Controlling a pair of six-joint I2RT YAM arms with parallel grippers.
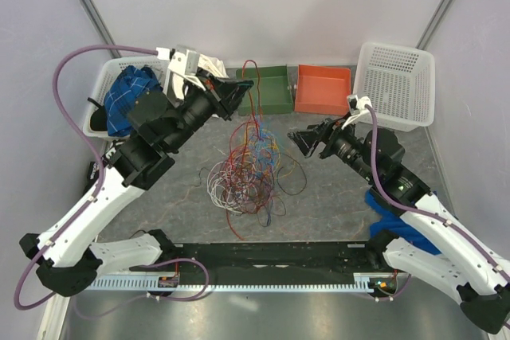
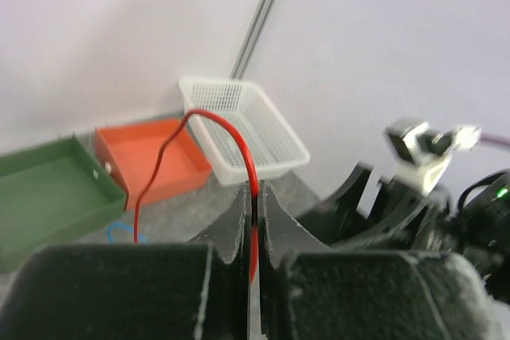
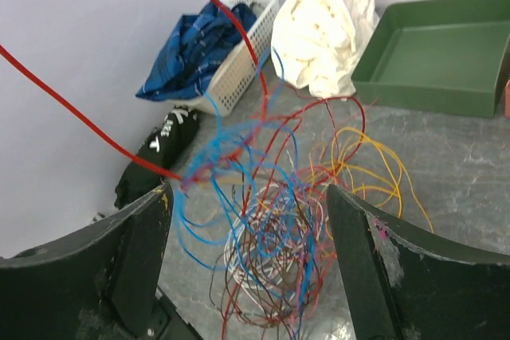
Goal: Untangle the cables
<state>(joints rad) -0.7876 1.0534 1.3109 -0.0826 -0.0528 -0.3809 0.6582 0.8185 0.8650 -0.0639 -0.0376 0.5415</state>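
– Left pincer point(image 2: 255, 197) is clenched on 1 red cable point(image 2: 163, 149), held high above the counter point(image 1: 335, 189), near the green tray point(image 1: 275, 93).
– And the right pincer point(image 1: 296, 140)?
– Spread wide, holding nothing, just beside the heap of cables point(image 1: 243, 173) mid-counter.
– Then I'd judge the sorting barely begun. Draw that red cable up slowly and straight. If the heap rises with it, pin the heap with the right pincer rather than tugging, or the knots may tighten.
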